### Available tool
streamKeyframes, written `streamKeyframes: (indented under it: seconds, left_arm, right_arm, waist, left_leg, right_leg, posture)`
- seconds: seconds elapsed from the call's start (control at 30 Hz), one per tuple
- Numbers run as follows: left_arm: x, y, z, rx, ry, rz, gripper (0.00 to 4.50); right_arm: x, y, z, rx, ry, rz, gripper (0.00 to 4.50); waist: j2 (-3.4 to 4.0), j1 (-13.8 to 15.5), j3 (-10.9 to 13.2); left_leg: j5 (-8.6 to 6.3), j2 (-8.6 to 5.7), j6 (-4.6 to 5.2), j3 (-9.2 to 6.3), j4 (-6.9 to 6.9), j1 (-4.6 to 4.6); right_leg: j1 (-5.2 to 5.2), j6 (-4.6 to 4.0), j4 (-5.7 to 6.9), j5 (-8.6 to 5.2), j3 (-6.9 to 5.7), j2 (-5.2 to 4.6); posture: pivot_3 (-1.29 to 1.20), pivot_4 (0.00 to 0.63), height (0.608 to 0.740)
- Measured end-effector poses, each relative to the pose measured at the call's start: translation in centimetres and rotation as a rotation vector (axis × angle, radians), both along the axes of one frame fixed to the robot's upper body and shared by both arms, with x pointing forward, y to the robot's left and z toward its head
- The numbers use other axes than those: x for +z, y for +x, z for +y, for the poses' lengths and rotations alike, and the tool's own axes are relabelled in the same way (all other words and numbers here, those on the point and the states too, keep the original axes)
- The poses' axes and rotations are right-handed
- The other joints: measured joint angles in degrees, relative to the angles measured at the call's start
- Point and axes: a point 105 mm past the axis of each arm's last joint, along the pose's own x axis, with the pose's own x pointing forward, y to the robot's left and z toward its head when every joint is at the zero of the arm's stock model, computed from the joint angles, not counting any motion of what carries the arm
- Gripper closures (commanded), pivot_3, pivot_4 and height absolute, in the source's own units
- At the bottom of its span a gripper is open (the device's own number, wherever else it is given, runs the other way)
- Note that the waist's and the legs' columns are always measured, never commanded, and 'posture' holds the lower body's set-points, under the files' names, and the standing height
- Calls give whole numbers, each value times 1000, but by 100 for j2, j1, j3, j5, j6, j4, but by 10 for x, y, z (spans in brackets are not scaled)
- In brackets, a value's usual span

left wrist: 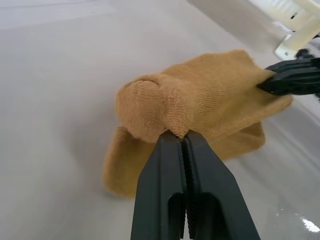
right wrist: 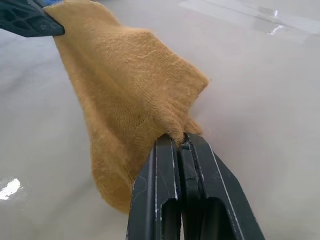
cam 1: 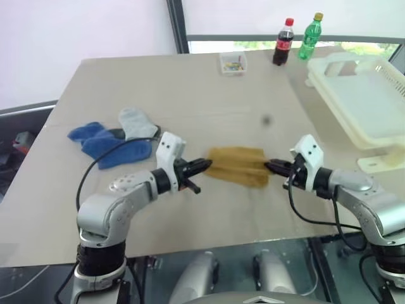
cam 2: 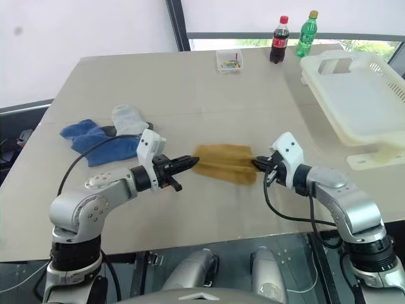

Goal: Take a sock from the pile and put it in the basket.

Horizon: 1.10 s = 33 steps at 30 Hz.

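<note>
A mustard-yellow sock [cam 1: 239, 166] is stretched between my two grippers just above the table's middle front. My left gripper [cam 1: 206, 165] is shut on its left end, seen close in the left wrist view [left wrist: 184, 136]. My right gripper [cam 1: 271, 166] is shut on its right edge, seen close in the right wrist view [right wrist: 179, 137]. The pile [cam 1: 111, 138], blue socks and a pale grey one, lies on the table to the left behind my left arm. The white slotted basket [cam 1: 354, 95] sits at the far right of the table.
A small clear box of coloured bits [cam 1: 233, 63] stands at the table's far edge. Beside it are a cola bottle [cam 1: 283, 42] and a green bottle [cam 1: 311, 36]. A white bracket [cam 1: 380, 163] lies below the basket near the right edge.
</note>
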Motion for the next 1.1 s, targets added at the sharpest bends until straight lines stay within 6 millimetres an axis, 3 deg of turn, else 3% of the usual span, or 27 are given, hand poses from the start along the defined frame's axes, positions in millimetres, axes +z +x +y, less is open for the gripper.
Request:
streamKeyframes:
  seconds: [0.4,0.43,0.57,0.67,0.7,0.73,0.8,0.93,1.0,1.03,1.1]
  left_arm:
    - [-30,-1,2,-31,73,27,4500]
    - [-32,-3,1,-39,75,29,3868]
    - [-39,-7,-1,-47,75,55,2174]
    - [-38,-8,0,-47,70,50,693]
    - [-38,-10,3,-53,65,50,163]
    - [-37,-11,5,-54,63,50,12]
    - [-33,-14,17,-45,59,49,0]
    - [-8,-15,37,-57,-22,30,0]
    - [12,-12,30,-115,-78,2,0]
    - [23,-10,23,-155,-102,-17,244]
    - [44,-8,10,-230,-121,-65,779]
  right_arm:
    - [-23,-5,0,-28,-94,18,4446]
    - [-24,-4,-1,-33,-102,13,4500]
    - [-30,1,-7,-57,-125,8,4500]
    - [-31,3,-9,-51,-127,5,3523]
    - [-30,4,-11,-45,-136,-5,2966]
    - [-30,4,-12,-43,-141,-8,2668]
    - [-27,4,-14,-39,-157,-29,1645]
    - [-22,2,-20,-38,-163,-55,1645]
    - [-15,1,-21,-20,-162,-85,1645]
    - [-9,1,-21,-7,-163,-109,1588]
    - [3,0,-25,5,-167,-159,2206]
  waist:
    - [0,8,0]
    - [0,2,0]
    - [0,4,0]
    - [0,5,0]
    - [0,4,0]
    - [0,-4,0]
    - [0,-24,0]
    - [0,12,0]
    - [-3,70,2]
    - [-3,94,2]
    - [-5,109,1]
  left_leg:
    - [0,-1,0,0,-2,-1]
    - [0,-1,0,0,-2,-1]
    - [0,-1,0,-1,-4,-1]
    - [0,-1,0,-1,-4,0]
    - [0,0,0,-1,-4,0]
    - [0,0,0,-1,-5,0]
    - [0,3,0,0,-11,0]
    - [0,4,0,-3,-15,0]
    - [0,-3,1,-9,-14,-3]
    - [-1,-4,1,-10,-12,-3]
    - [-1,-5,2,-12,-13,-1]
  right_leg:
    - [1,0,-5,0,-1,-2]
    - [1,0,-5,0,0,-2]
    - [1,0,-6,0,-2,-1]
    - [2,0,-7,0,-2,-2]
    - [2,0,-7,0,-2,-2]
    - [2,0,-8,0,-1,-1]
    - [-3,0,-7,0,0,1]
    - [-3,-1,-15,-1,-6,0]
    - [2,0,-23,0,-16,-4]
    - [4,1,-25,1,-18,-6]
    - [12,1,-31,1,-18,-5]
  posture:
    - [0,150,740]
    - [0,150,740]
    - [0,150,740]
    - [0,150,740]
    - [0,150,740]
    - [0,150,740]
    - [0,150,740]
    - [0,150,740]
    - [0,150,740]
    - [0,150,740]
    - [0,150,740]
